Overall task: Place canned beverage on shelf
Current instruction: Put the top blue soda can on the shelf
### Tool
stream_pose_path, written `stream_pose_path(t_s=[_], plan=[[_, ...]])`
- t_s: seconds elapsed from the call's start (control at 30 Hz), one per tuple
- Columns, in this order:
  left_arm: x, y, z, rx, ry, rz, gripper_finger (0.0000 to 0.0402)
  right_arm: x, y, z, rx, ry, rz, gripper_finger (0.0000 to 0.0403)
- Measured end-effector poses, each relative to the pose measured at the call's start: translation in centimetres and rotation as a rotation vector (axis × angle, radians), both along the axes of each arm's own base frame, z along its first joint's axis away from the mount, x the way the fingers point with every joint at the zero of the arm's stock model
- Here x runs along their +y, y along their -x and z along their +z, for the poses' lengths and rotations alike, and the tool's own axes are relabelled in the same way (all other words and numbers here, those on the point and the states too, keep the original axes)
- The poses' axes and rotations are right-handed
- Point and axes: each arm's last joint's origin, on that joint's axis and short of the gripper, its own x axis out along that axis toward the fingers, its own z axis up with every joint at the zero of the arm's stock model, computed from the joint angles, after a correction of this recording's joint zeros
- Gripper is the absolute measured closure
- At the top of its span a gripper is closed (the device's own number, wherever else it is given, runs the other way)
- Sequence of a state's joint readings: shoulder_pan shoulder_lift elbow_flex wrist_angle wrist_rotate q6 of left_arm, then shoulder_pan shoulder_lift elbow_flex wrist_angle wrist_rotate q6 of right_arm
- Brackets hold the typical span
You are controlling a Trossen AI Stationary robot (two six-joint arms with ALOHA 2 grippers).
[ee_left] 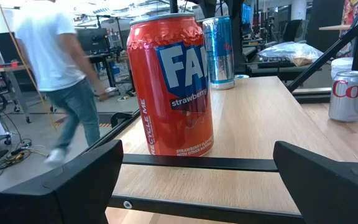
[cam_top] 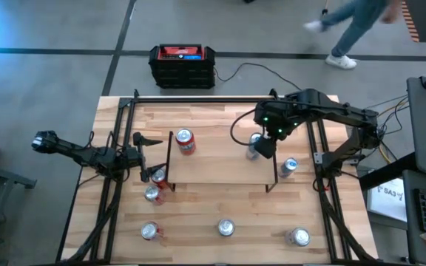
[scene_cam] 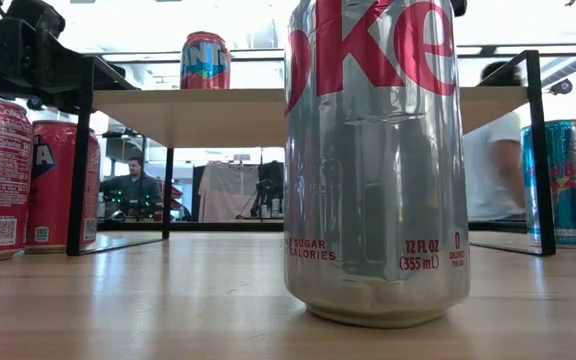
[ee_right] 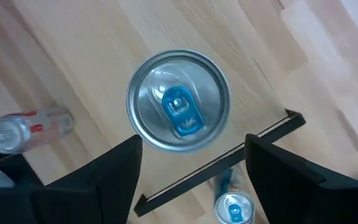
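The shelf [cam_top: 220, 168] stands mid-table. A red strawberry soda can [cam_top: 186, 140] stands upright on its left part. Near its right end, over the board, is a slim blue-and-silver can [ee_right: 179, 99], and my right gripper [ee_right: 191, 146] is part open just above it; the left wrist view shows this can [ee_left: 219, 50] upright, base at the board. My left gripper [ee_left: 197, 186] stands open and level at the shelf's left edge, the red can [ee_left: 169, 87] ahead of it, untouched. My right gripper has the slim can just beyond its fingertips, not in its grip. The fingers slant steeply down from above. The can stays upright; its base [ee_left: 224, 85] rests on the shelf board.
Several more cans stand on the table: two by the shelf's left legs [cam_top: 156, 185], a slim one by its right legs [cam_top: 288, 166], three along the near edge [cam_top: 225, 227]. A black-and-red box [cam_top: 183, 65] sits beyond the far edge. A person [cam_top: 346, 29] walks behind.
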State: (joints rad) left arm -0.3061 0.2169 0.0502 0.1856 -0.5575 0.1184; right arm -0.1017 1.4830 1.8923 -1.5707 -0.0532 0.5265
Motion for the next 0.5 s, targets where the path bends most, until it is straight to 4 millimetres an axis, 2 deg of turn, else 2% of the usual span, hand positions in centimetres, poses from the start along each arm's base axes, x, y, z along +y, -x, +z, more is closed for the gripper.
stream_pose_path(t_s=[0.13, 0.5], plan=[[0.0, 0.0, 0.0, 0.0, 0.0, 0.0, 0.0002, 0.4, 1.3, 0.2, -0.007, -0.003, -0.075, 0.0142], [0.0, 0.0, 0.0, 0.0, 0.0, 0.0, 0.0002, 3.4, 4.2, -2.0, 0.041, 0.122, -0.221, 0.0143]])
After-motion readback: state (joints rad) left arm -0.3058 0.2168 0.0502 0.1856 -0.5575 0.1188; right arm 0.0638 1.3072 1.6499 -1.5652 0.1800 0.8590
